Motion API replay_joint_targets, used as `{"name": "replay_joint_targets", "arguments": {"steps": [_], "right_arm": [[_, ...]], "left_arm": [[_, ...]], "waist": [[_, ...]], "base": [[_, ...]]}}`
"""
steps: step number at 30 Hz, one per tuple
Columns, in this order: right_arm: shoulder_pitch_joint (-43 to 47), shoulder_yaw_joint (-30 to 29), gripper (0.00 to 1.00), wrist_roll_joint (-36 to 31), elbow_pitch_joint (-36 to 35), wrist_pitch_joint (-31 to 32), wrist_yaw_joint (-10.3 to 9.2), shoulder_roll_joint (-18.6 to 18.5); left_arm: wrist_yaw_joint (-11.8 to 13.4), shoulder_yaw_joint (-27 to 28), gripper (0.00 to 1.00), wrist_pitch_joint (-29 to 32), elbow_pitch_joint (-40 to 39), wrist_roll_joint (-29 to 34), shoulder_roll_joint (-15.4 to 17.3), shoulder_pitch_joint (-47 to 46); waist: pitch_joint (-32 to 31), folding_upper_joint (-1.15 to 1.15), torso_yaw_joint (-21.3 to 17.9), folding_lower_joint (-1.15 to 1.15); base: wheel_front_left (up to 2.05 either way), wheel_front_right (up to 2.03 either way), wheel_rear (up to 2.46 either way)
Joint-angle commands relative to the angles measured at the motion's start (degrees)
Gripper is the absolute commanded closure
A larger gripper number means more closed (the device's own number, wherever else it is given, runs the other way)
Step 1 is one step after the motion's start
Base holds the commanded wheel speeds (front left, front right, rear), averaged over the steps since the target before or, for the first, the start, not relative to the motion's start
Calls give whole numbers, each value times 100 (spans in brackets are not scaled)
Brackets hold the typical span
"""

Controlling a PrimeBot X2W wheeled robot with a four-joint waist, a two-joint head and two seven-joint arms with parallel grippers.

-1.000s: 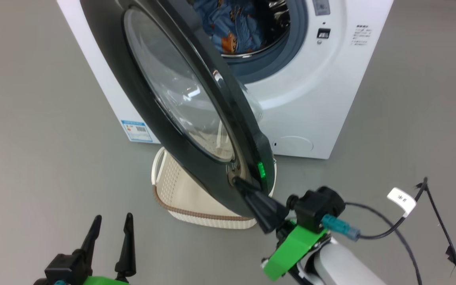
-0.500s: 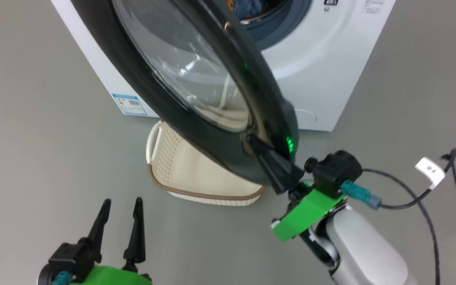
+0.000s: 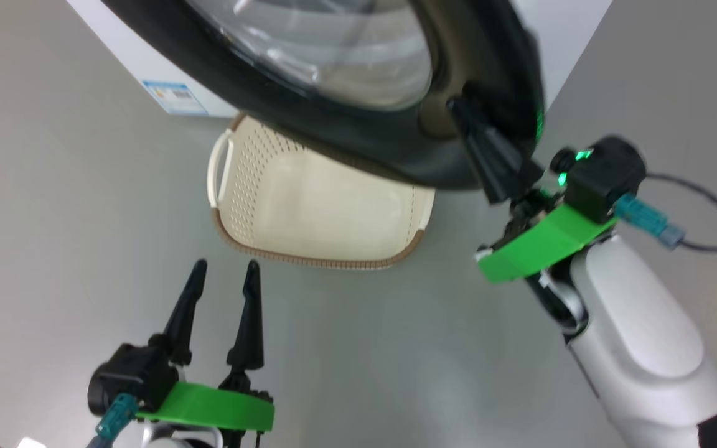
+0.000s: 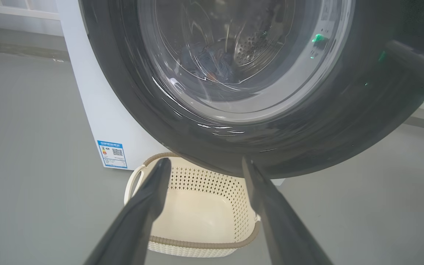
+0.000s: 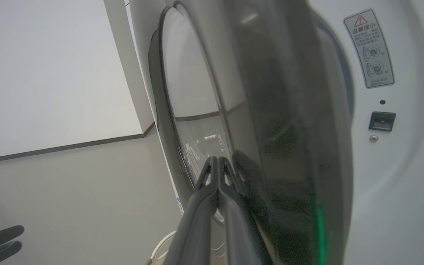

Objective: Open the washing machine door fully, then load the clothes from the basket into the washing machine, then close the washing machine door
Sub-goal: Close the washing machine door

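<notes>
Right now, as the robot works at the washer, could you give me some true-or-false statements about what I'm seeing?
1. The basket sits on the floor before the washing machine. True.
2. The left gripper grips the washing machine door. False: it hangs open, apart from the door.
3. The right gripper has its fingers shut together at the door's rim. True.
4. The clothes fill the basket. False: the basket is empty; the clothes show blue through the door's glass.
</notes>
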Motion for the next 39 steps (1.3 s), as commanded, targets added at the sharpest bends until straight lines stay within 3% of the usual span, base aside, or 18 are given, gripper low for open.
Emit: {"name": "replay_joint_targets", "arguments": {"steps": [1,17,39], "right_arm": [[-177,4,100,45,-164,-27,8,23],[-1565,-258,100,85,-359,-27,8,-284],[-3222,-989,100,-354,488,-27,8,-508]], "left_arm": [[67,106,0,-37,-217,-45,53,-185],[524,-380,0,-37,-755,-48,53,-600],[909,-820,0,-37,-1119,-213,53,-914]], "waist": [[435,0,-23,0],[1515,0,-143,0],[1907,0,239,0]], "base": [[0,0,0],[0,0,0],[0,0,0]]}}
